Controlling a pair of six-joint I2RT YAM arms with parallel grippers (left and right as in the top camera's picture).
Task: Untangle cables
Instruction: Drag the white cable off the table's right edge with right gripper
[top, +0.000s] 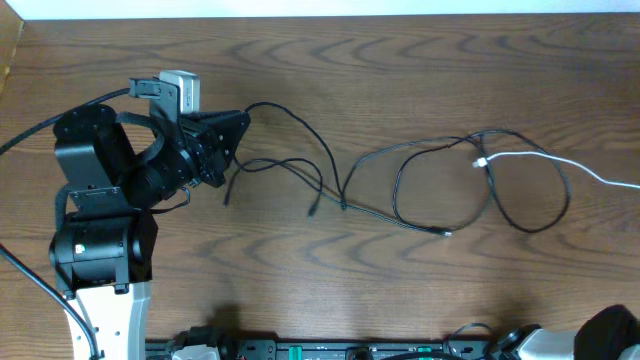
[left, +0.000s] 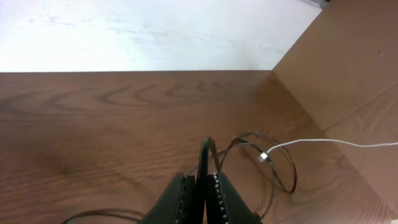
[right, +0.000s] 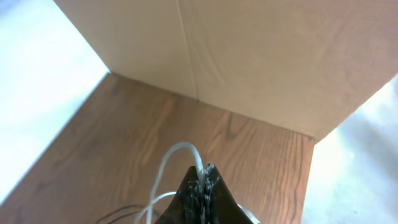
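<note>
Clamped shut in the left tool (left: 202, 186), a black cable (left: 206, 149) is pinched into a raised loop, while the right tool (right: 203, 179) is closed on the white cable (right: 169, 157). Across the worktop (top: 300, 290) the black cords (top: 530, 230) are spread in crossed loops, with the white plug (top: 481, 161) lying at a crossing. Both grips should be held firm and the ends drawn apart slowly and low, so that crossings are opened rather than tightened.

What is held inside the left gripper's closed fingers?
A black cable loops up out of the left gripper, which is shut on it; the pinched stretch itself is hidden.
</note>
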